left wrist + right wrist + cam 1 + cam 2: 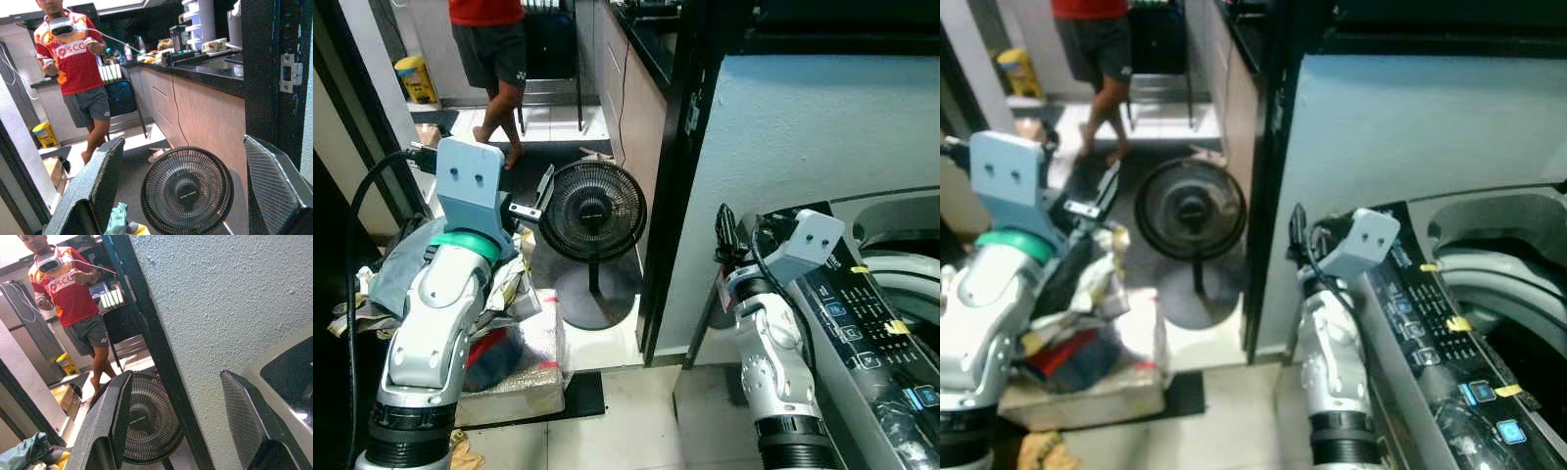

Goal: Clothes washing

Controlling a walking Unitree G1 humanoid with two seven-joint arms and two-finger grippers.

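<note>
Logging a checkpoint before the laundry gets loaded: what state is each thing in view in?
Left end effector: open, holding nothing, raised toward the fan.
Right end effector: open, holding nothing, beside the washer.
Washing machine: lid up, drum opening exposed.
Floor fan: upright; whether it is running cannot be told.
Clothes pile: heaped on the left, not yet picked up.
Person: standing in the kitchen, holding controllers.

We see a fan point(592, 211) standing in the doorway ahead, a clothes pile point(504, 328) beside it, and the wall point(803, 127) blocking behind the washer point(886, 323).
</note>
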